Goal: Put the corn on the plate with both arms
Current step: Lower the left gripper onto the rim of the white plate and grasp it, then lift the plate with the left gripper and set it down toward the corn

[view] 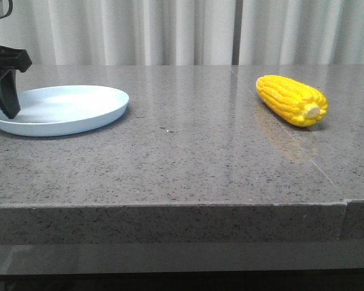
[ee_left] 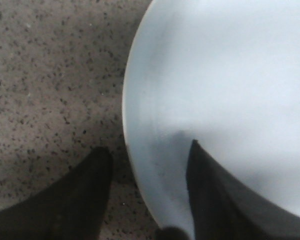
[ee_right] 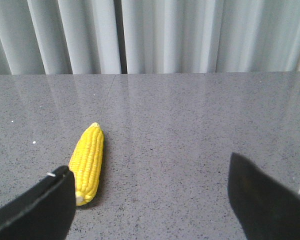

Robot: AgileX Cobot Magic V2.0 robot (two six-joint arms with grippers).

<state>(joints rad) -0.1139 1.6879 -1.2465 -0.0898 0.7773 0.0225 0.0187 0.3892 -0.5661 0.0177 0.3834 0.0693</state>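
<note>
1. The corn (view: 292, 100) lies at right of the front view on the desk (view: 182, 163), well apart from the plate (view: 60, 109) at left
2. Left gripper (ee_left: 147, 160): jaws open astride the plate rim
3. Right gripper (ee_right: 150, 200): jaws wide open, empty; I judge it should centre over the cob, then close across its width

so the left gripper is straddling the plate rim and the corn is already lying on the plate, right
Not quite. The left gripper does straddle the rim of the plate, but the corn is not on it. The front view shows it lying on the table, far to the plate's right.
</note>
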